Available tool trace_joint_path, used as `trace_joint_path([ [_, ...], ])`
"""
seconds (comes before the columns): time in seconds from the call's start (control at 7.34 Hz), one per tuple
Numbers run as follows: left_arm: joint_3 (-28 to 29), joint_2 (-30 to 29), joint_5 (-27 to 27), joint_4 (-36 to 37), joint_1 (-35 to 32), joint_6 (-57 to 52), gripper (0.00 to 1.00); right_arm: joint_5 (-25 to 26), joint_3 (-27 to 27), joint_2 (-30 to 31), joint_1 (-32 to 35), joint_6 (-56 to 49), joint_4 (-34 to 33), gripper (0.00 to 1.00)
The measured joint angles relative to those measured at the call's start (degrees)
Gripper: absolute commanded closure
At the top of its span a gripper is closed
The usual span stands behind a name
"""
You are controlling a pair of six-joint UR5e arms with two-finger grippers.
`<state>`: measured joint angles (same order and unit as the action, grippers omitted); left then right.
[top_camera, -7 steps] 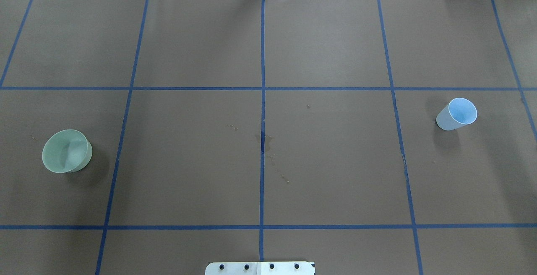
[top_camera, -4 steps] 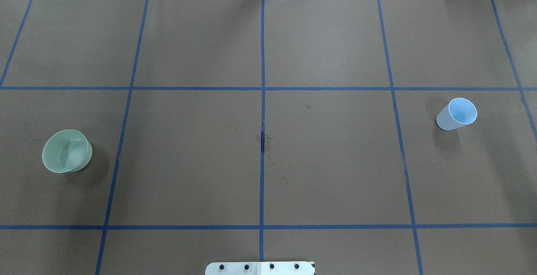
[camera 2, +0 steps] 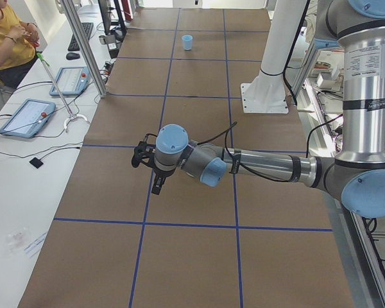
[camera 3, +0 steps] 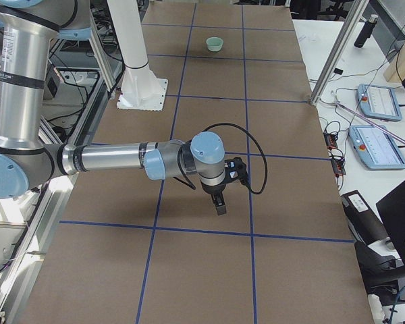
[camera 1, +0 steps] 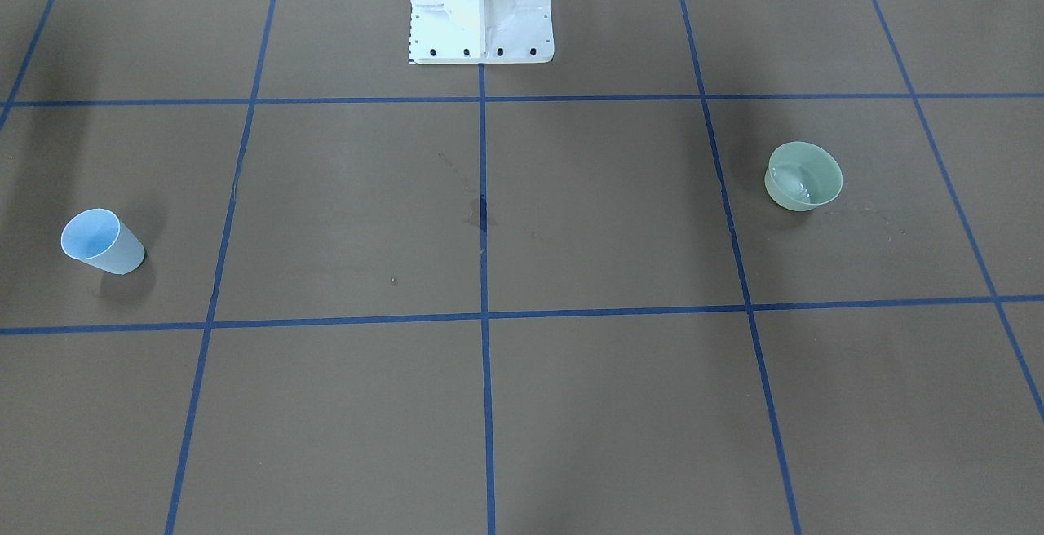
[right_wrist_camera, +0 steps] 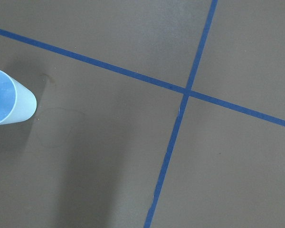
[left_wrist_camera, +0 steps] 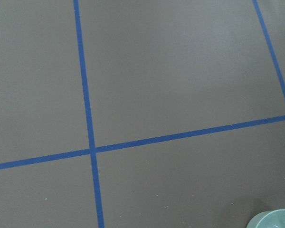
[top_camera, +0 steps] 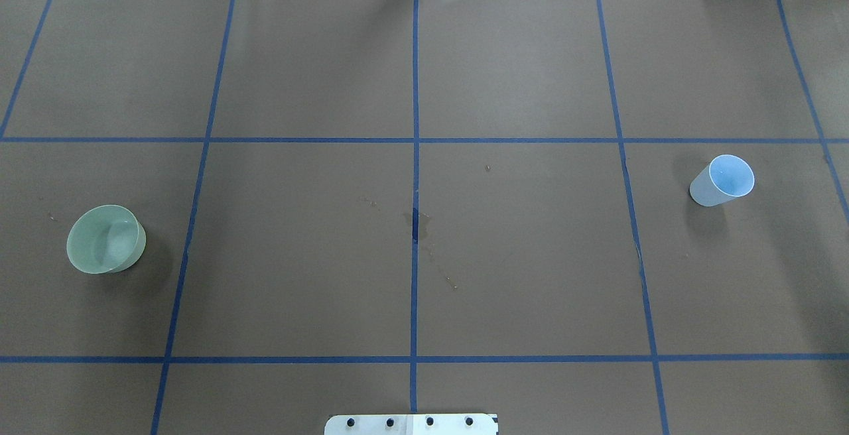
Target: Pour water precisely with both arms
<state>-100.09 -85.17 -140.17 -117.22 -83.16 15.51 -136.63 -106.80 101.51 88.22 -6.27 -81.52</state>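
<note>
**A:** Where is the water point(camera 1: 793, 183)?

**B:** In the green bowl point(camera 1: 803, 202), as a faint glinting ripple over the bottom. The bowl stands upright on the tabletop point(top_camera: 530, 289), far out on the robot's left side.

**A:** And on the other side?

**B:** A light blue cup point(top_camera: 723, 180) stands far out on the right, well apart from the bowl and a little farther from the robot than the bowl is. I cannot tell whether anything is in it.

**A:** The arms?

**B:** The left arm point(camera 2: 263, 167) stretches out level over the tabletop, its wrist bent so that the black end hangs downward. Its wrist camera shows only an edge of the bowl's rim. The right arm point(camera 3: 115, 158) is stretched out the same way on its own side, and its wrist camera shows the cup well to the left of a crossing of the blue tape lines point(top_camera: 416, 90).

**A:** The jaws?

**B:** They show only in the side views. Both pairs are wide open, and neither has hold of anything.

**A:** Anything else?

**B:** A dark stain point(top_camera: 416, 223) sits on the centre tape line, with small specks near it. The white pedestal point(camera 1: 481, 5) stands at the robot's edge. A person in a yellow shirt point(camera 2: 3, 32) sits beyond the far edge.
</note>
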Motion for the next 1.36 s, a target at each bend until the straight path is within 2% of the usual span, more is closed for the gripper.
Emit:
trace_joint_path([
  [0.27,0.2,0.1,1.3,-6.5,6.9,10.4,0.00,-0.3,0.2,0.0,-0.1,1.1,0.6,0.00],
  [0.82,0.7,0.9,14.2,-11.1,24.6,23.8,0.00,-0.3,0.2,0.0,0.0,1.4,0.7,0.00],
  [0.95,0.7,1.6,16.6,-12.4,28.4,25.5,0.04,-0.4,0.2,0.1,0.0,1.4,0.7,0.00],
  [1.23,0.9,2.6,19.3,-13.9,32.8,27.1,0.54,-0.4,0.1,0.0,0.0,1.4,0.7,0.00],
  [1.36,1.3,2.8,19.6,-14.1,33.6,27.1,0.85,-0.4,0.0,0.0,0.0,1.4,0.7,0.00],
])
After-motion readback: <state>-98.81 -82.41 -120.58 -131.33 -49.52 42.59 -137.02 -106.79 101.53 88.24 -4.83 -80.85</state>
